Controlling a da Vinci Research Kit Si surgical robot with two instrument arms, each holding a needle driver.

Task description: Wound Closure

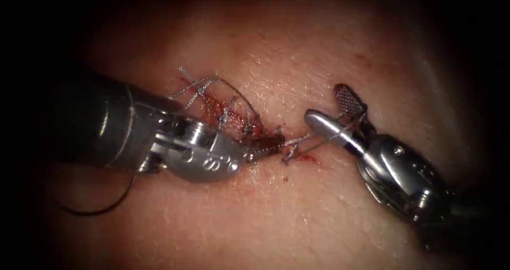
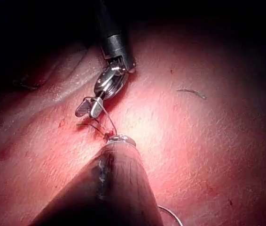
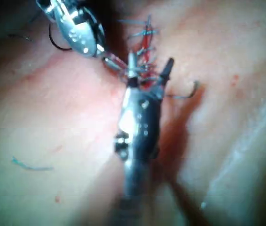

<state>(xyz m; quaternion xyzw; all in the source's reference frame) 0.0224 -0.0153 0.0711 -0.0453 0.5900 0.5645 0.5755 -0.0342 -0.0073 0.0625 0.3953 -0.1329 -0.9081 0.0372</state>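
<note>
Tissue [image 1: 297, 206]: pork belly carrying the cut [image 1: 228, 113], which is running up-left from centre with red fluid [image 1: 215, 106] along it.

Left claw [image 1: 265, 148]: lying at the cut's lower end, jaws together on the thread [image 1: 297, 141].

Right claw [image 1: 332, 113]: sitting right of the cut, jaws standing apart, thread crossing between them.

Needle: cannot tell where it is lying.

Cut thread ends [image 1: 194, 86]: bristling at the cut's upper end.

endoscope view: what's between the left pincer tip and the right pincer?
A short stretch of thin grey thread over red fluid on the pale tissue. The left pincer is shut; the open right pincer has the thread crossing between its jaws.
</note>
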